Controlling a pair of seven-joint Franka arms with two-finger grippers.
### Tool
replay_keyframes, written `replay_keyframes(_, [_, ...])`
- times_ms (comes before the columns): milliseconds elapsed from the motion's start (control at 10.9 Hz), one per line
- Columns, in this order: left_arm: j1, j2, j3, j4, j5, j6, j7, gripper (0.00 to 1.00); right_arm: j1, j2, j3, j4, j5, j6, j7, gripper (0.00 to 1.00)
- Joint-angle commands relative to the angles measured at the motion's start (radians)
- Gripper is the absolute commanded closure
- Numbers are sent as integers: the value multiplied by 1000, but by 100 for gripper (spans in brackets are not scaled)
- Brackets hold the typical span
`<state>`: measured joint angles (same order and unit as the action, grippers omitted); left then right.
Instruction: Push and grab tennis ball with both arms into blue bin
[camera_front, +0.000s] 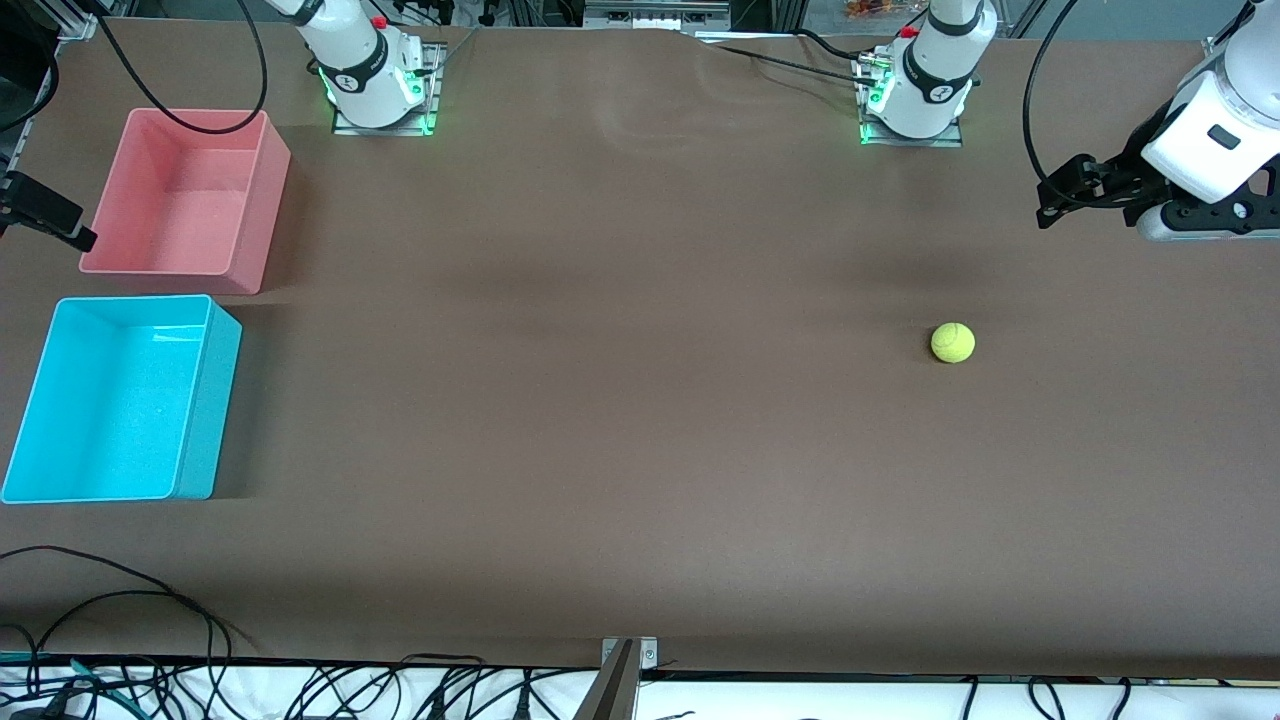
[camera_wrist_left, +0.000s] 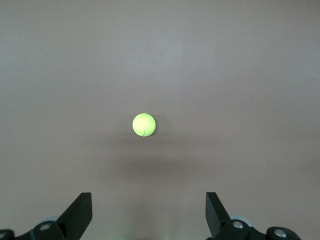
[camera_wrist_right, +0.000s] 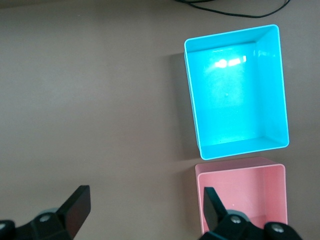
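Observation:
The tennis ball (camera_front: 953, 342) is small and yellow-green and lies on the brown table toward the left arm's end. In the left wrist view the tennis ball (camera_wrist_left: 144, 124) sits ahead of the fingers, centred between them and apart from them. My left gripper (camera_front: 1048, 200) (camera_wrist_left: 148, 197) is open and empty, up over the table near that end, pointing toward the ball. The blue bin (camera_front: 120, 400) (camera_wrist_right: 235, 95) stands empty at the right arm's end. My right gripper (camera_wrist_right: 145, 195) is open and empty, high over the table beside the bins. It shows only in part at the left edge of the front view.
An empty pink bin (camera_front: 185, 200) (camera_wrist_right: 245, 192) stands beside the blue bin, farther from the front camera. My right gripper (camera_front: 45, 215) juts into the front view by the pink bin. Cables (camera_front: 120, 590) lie along the front edge. The two arm bases (camera_front: 375, 85) (camera_front: 915, 95) stand at the back.

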<state>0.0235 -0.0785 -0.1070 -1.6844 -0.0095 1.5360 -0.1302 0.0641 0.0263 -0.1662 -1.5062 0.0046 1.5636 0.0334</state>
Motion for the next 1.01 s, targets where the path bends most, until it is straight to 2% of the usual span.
replay_keyframes(0, [27, 13, -7, 12, -1, 1, 1, 0, -4, 4, -1, 17, 14, -5, -6, 0])
replay_keyframes(275, [61, 55, -2, -11, -4, 84, -2, 0, -3, -2, -1, 17, 14, -16, -12, 0])
replay_keyframes(641, [81, 91, -2, -20, -3, 88, -2, 0, -3, -6, 4, 17, 15, -59, -12, 0])
replay_keyframes(915, [91, 101, 1, -121, 6, 209, 10, 0, -1, -8, 5, 17, 15, -70, -12, 0])
